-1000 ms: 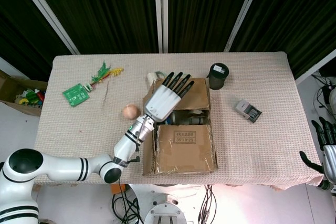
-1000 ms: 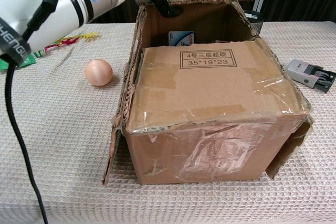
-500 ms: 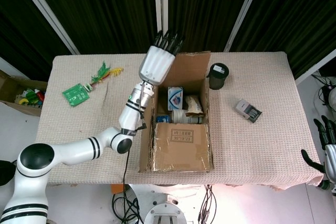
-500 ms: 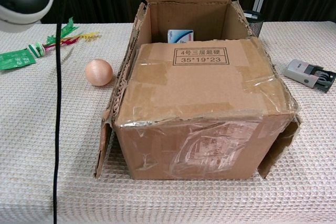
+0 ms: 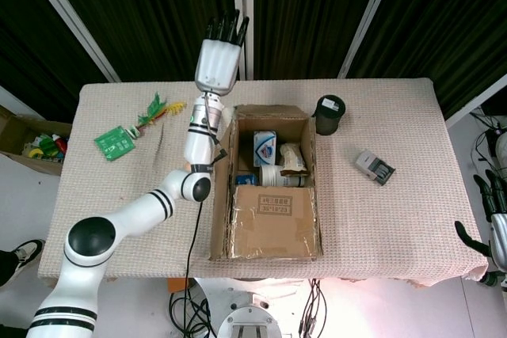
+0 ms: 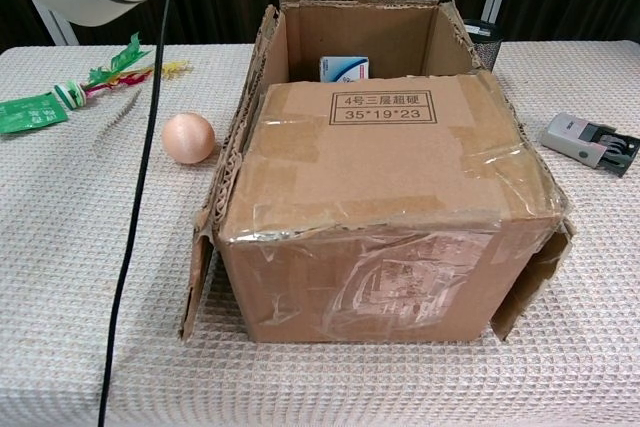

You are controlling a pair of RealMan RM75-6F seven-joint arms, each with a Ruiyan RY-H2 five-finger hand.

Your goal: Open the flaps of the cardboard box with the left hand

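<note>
The cardboard box stands mid-table, seen close in the chest view as box. Its near flap, labelled 35*19*23, lies flat over the front half. The far half is uncovered; the far flap is folded back out of sight behind the far wall. Side flaps hang down along the left and right. My left hand is raised above the box's far left corner, fingers straight and apart, holding nothing. My right hand hangs off the table's right edge, empty.
Inside the box lie a blue and white packet and other items. A brownish ball sits left of the box. A black cup and a grey stapler-like thing are to the right. Green and colourful bits lie far left.
The left hand swept from over the box up and away to the far left. The far flap went from lying over the box to upright, then folded back out of sight.
</note>
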